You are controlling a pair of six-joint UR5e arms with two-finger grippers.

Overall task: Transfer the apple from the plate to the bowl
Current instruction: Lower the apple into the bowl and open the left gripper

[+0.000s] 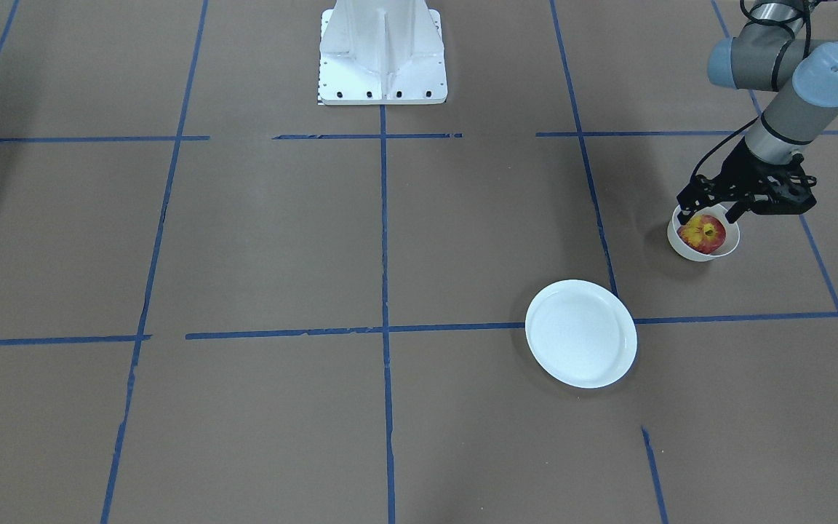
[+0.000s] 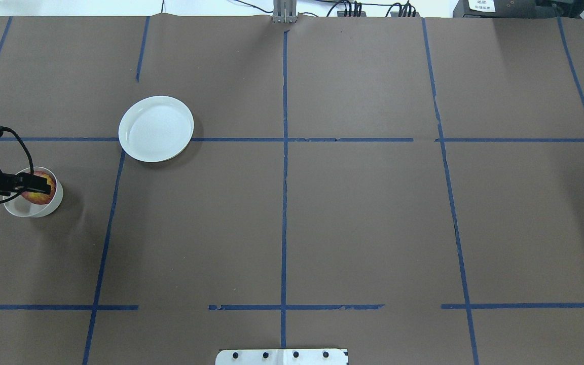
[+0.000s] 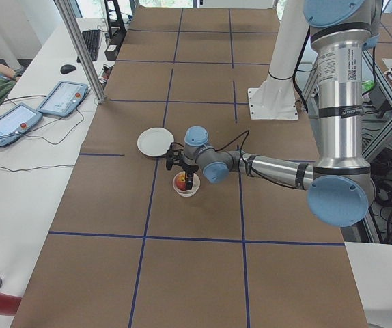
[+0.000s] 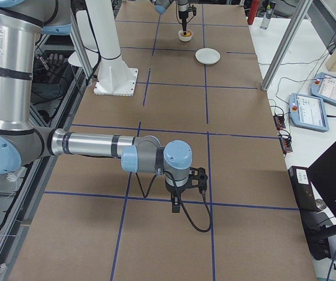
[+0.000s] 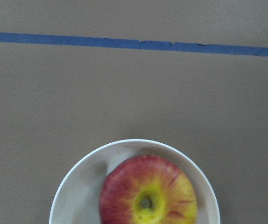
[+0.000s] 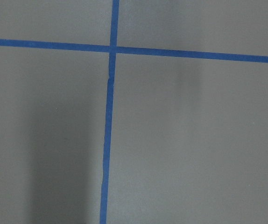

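We note the apple (image 1: 703, 233) lying in the bowl (image 1: 724, 247), stem hollow up, well apart from the plate (image 1: 580, 333). The left gripper (image 1: 708, 213) hangs just above, jaws spread about bowl-wide, the apple below and between them. The right gripper (image 4: 177, 205) hangs over bare table; its jaws are wide open.

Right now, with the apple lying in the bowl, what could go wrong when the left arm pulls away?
1. The left gripper hangs low over the bowl, its fingers close beside the rim; a sideways retreat could catch the thin wall and tip or drag it.
2. The fingers have released the apple; lifting straight up should not carry it out again.
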